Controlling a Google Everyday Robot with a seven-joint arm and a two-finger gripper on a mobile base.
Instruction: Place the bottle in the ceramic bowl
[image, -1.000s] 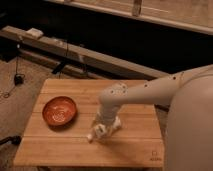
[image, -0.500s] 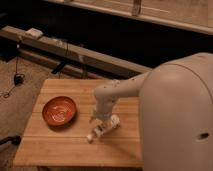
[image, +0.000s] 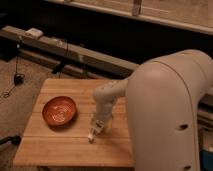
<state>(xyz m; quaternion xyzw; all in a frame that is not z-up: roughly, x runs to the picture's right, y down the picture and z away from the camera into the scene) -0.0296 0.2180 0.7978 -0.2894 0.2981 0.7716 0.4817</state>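
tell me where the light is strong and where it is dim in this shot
Camera view: the arm's pale shell at right is brightest; the wooden table and the ceramic bowl are warmly lit, without strong glare; the gripper, low over the table right of the bowl, by the bottle, is lit too; the background is dark.

- Dim, warm-toned overall; ground behind the table (image: 60, 145) close to black.
- Brightest area on the pale arm shell (image: 170, 110) at right, lighter along its top than down its flank; no hard glare.
- Soft sheen inside the glazed ceramic bowl (image: 59, 111).
- Faint, diffuse shadow under the hand (image: 98, 126), low over the table just right of the bowl, with the pale bottle (image: 92, 134) at its tip.
- Murky floor (image: 15, 100) at left, detail lost in shade.
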